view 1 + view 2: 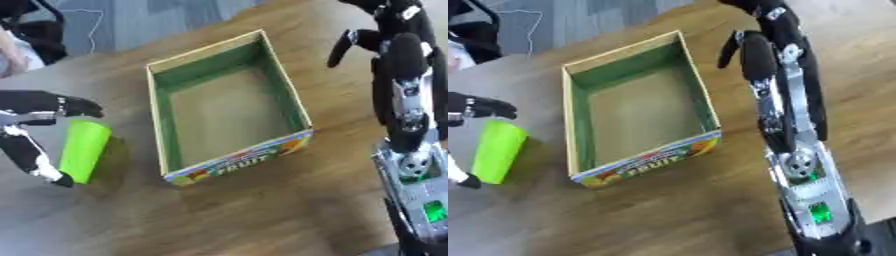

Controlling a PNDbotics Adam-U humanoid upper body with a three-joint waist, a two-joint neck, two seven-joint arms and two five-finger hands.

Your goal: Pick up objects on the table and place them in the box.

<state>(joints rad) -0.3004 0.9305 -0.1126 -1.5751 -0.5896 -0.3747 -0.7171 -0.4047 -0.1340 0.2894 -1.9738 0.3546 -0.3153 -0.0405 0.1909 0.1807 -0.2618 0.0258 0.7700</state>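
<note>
**Left hand around the green cup, box sitting open mid-bench**

Here, at the far left, the left hand [35, 112] is reaching in from the view's left edge with its black fingers spread around a lime-green cup [84, 150]. The upper fingers [83, 107] are curling over the cup's wider end, while a lower finger or thumb is lying along the cup's left side, its tip down by the narrower end. The cup is tilting, nearly on its side, with its lower end close to the wooden bench [262, 210]; whether it is resting on the wood or being lifted clear cannot be told.

Just to the right of the cup, apart from it, the cardboard box [236, 162] is standing open on the bench. Its inner walls are green, its floor is bare brown card, and its near outer wall is showing fruit pictures and the word "FRUIT".

Further right, well clear of the box, the right arm [785, 100] is stretching up the view, black and silver, with a small green light near its base. The right hand [737, 45] is hanging beyond the box's far right corner, a dark finger pointing down toward the bench, holding nothing.
</note>
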